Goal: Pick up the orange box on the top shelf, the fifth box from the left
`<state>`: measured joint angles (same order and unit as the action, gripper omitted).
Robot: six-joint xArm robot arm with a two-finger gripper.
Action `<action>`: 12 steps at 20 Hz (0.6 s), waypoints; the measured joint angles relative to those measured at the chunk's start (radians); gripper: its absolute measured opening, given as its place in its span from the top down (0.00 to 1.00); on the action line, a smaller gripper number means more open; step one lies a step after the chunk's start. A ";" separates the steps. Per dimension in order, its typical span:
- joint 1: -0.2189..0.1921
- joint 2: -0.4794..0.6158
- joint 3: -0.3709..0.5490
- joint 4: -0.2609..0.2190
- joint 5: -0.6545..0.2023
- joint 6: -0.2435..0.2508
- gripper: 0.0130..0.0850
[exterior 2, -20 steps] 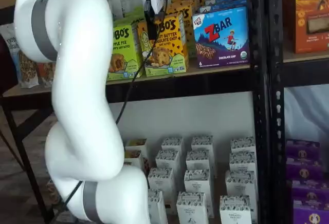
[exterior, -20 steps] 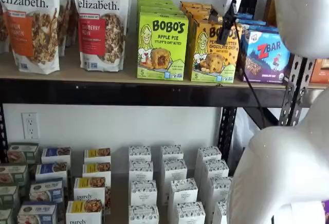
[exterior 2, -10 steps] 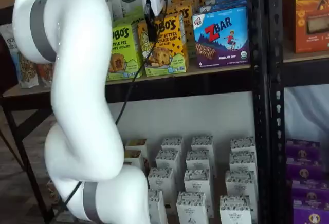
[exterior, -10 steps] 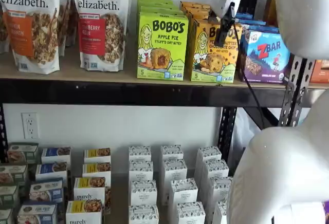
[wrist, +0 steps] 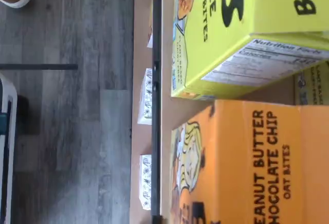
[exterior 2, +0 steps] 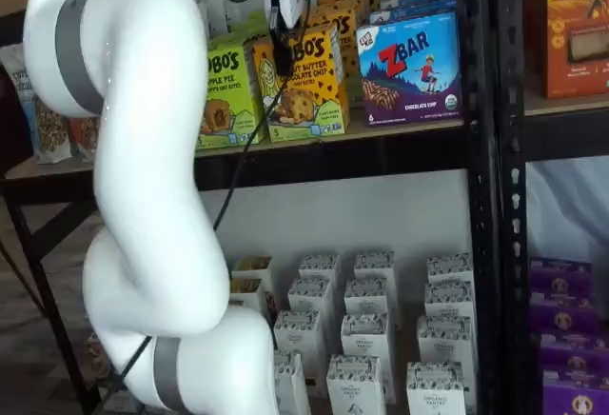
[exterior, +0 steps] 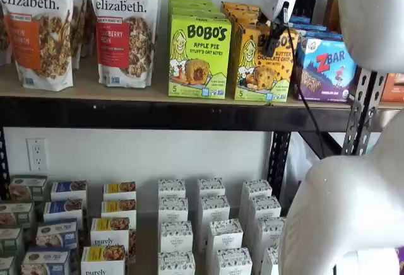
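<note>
The orange box (exterior: 260, 67) stands at the front of the top shelf (exterior: 126, 113), between the lime-green Bobo's box (exterior: 199, 55) and the blue ZBar box (exterior: 328, 67). It shows in both shelf views, the other (exterior 2: 309, 91) being partly blocked by the fingers. My gripper (exterior: 274, 35) hangs just in front of the box's upper face. Its black fingers (exterior 2: 283, 49) show no plain gap, so I cannot tell whether they are open. They hold nothing. The wrist view shows the box's orange top (wrist: 247, 162) close by, with the shelf's black beam (wrist: 157, 80).
Granola bags (exterior: 123, 29) stand further left on the top shelf. More orange boxes (exterior: 240, 10) are stacked behind the front one. A black upright (exterior 2: 481, 148) rises right of the ZBar box. Small white cartons (exterior: 211, 224) fill the lower level. My white arm (exterior 2: 152, 196) blocks part of the shelves.
The gripper has shifted only slightly in front of the orange box's upper face. The boxes have not moved.
</note>
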<state>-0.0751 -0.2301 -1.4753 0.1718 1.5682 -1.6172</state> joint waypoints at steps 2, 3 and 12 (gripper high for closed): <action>0.001 -0.002 0.003 0.000 -0.004 0.000 0.44; 0.001 -0.002 0.003 0.001 -0.005 0.001 0.44; 0.009 0.004 -0.006 -0.007 0.002 0.008 0.44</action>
<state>-0.0664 -0.2261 -1.4811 0.1643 1.5702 -1.6097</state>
